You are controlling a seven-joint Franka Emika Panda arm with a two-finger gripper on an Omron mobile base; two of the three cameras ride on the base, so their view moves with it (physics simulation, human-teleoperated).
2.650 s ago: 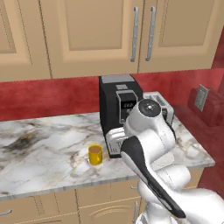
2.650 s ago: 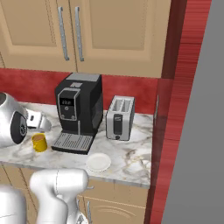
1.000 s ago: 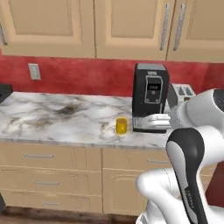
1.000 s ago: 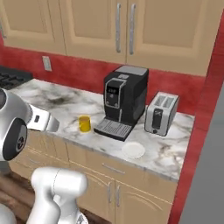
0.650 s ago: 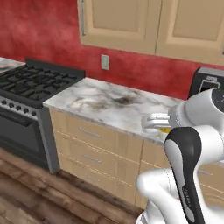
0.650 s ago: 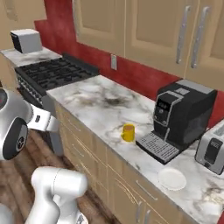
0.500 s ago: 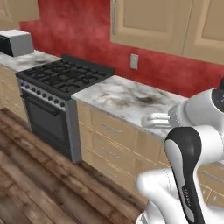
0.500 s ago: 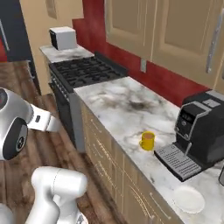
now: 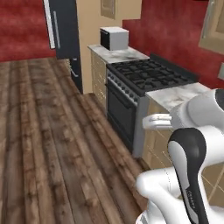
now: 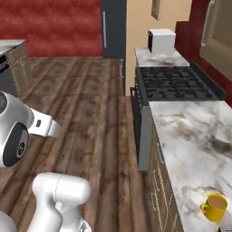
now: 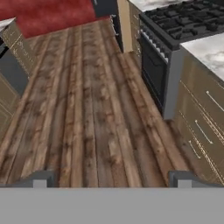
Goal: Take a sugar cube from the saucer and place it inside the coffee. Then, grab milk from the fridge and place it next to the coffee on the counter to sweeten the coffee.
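One big change for you: the whole view has swung from the coffee machine toward the fridge (image 10: 113, 28) (the base turned), so the milk trip has likely begun. Your end effector (image 11: 111, 178) is wide open and holds nothing, and the coffee (image 10: 215, 206) sits on the counter (image 10: 190, 136).

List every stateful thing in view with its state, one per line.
Two-finger gripper: open, holding nothing, over the wood floor.
Small yellow cylindrical mug: upright on the white-grey marble counter, brown liquid inside.
Tall grey-doored fridge: door open.
Black oven under the stove: door shut.
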